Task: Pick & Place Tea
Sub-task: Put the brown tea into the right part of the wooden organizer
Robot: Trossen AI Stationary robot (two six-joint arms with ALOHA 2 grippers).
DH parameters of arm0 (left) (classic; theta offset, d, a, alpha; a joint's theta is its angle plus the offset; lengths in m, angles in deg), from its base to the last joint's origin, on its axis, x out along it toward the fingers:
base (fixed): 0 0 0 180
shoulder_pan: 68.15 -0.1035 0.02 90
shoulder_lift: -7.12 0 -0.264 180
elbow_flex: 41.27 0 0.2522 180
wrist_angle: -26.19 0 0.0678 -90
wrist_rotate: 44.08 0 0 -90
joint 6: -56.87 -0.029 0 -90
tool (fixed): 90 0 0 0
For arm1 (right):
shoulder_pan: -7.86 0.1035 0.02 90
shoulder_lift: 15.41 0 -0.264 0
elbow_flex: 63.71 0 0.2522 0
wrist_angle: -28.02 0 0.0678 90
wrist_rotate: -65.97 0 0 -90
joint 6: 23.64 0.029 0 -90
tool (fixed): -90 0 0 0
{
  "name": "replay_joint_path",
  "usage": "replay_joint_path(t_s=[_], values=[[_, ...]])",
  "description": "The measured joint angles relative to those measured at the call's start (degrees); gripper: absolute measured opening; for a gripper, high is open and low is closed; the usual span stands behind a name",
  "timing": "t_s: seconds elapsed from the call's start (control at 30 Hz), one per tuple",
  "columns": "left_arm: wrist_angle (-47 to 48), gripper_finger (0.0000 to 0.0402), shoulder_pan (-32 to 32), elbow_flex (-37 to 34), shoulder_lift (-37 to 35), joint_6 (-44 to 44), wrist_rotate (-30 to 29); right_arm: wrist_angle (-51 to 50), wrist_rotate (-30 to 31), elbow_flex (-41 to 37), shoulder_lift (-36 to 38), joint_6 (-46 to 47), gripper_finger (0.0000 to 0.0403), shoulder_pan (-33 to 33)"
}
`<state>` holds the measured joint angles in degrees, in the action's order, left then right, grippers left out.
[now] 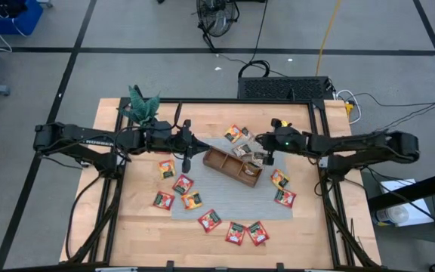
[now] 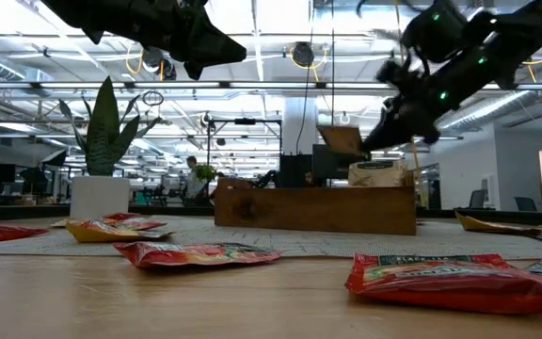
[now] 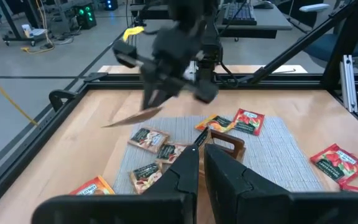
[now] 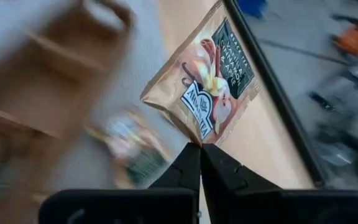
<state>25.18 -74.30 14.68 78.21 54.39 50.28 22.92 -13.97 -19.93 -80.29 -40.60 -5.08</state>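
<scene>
**Tan sachet pinched above the wooden tray**

A tan, flat, square tea sachet with a vanilla-flower print (image 4: 205,86) is held by 1 corner between the closed fingers of the right gripper (image 4: 200,147), lifted clear of the table. It is seen in the low view as a brown flap (image 2: 342,139) raised above the brown wooden compartment tray (image 2: 314,208), near the tray's right end. More tan sachets lie inside the tray (image 1: 246,153) and just behind it. Red flat sachets (image 1: 235,233) are spread in an arc around the edge of the grey woven mat (image 1: 225,206) in front of the tray. The left gripper (image 1: 186,159) is held just left of the tray, its fingers together and empty. A green potted plant (image 1: 143,103) stands behind and left of the tray.
</scene>
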Motion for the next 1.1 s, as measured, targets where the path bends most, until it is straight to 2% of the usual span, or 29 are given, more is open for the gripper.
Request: replay_joint_path(t_s=[0.17, 0.33, 0.47, 0.8, 0.93, 1.0, 1.1], values=[[0.0, 0.0031, 0.0, 0.0, 0.0, 0.0, 0.0, 1.8, -12.9, -1.9, 5.8, 5.4, 0.0, 1.2], [0.0, 0.0031, 0.0, 0.0, 0.0, 0.0, 0.0, 10.5, -27.0, -5.5, 9.5, 9.2, 0.0, 2.1], [-0.2, 0.0031, 0.0, 0.0, 0.0, 0.0, 0.0, 17.9, -32.7, -8.3, 10.1, 12.0, 0.0, 2.2], [-1.7, 0.0031, 0.0, 0.0, 0.0, 0.0, 0.0, 18.8, -32.6, -10.5, 10.1, 13.2, 0.0, 2.8], [-1.7, 0.0031, 0.0, 0.0, 0.0, 0.0, 0.0, 17.1, -32.4, -10.5, 10.1, 8.3, 0.0, 5.6], [-1.7, 0.0031, 0.0, 0.0, 0.0, 0.2, 0.0, 15.4, -28.5, -10.5, 10.1, 4.1, 0.0, 8.1], [-1.7, 0.0031, 0.0, 0.0, 0.0, 0.3, 0.0, 13.1, -13.4, -10.5, 10.1, -2.0, 0.0, 12.8]])
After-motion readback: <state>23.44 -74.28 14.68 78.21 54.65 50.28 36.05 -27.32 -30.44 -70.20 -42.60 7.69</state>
